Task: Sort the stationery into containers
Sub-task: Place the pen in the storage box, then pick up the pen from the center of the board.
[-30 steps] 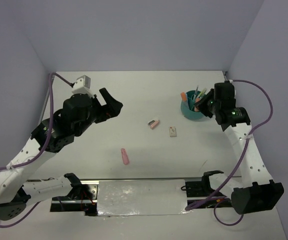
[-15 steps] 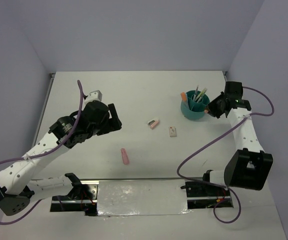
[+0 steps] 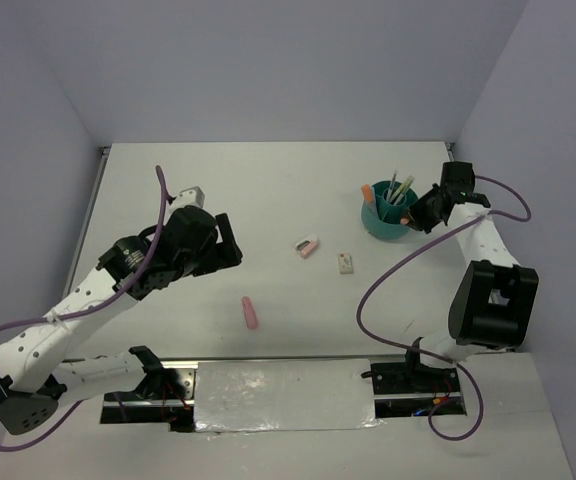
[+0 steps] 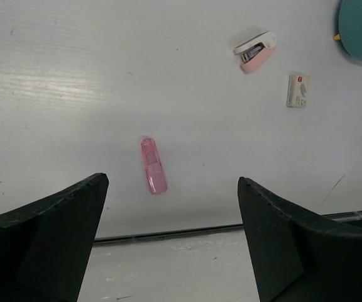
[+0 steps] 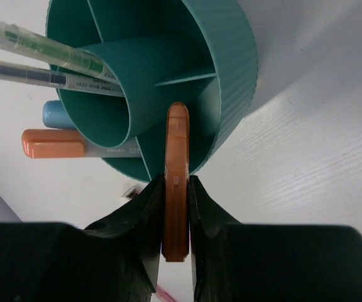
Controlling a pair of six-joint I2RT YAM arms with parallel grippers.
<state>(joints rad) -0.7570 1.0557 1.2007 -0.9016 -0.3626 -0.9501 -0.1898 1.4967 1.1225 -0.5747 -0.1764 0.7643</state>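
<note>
Top external view first, from your left: the left arm has dropped from its raised pose, so the left gripper (image 3: 230,243) now hangs lower over the table. Its jaws stand wide apart and hold nothing; the left wrist view shows the left gripper (image 4: 171,182) framing the pink highlighter (image 4: 154,167), which lies flat and untouched, so that looks like your next pick. Further right, a small pink and white stapler (image 3: 309,245) and a white eraser (image 3: 345,263) lie well apart from it, also unsorted. On the right, the teal organiser (image 3: 386,222) already holds several pens and an orange-capped marker (image 3: 367,190). The right arm has folded back and come in at the organiser's right side. In the right wrist view the right gripper (image 5: 176,182) is clamped on an orange highlighter (image 5: 177,138), its tip reaching over the organiser's wall (image 5: 231,56) above an outer compartment; whether it touches the rim, you cannot tell.
</note>
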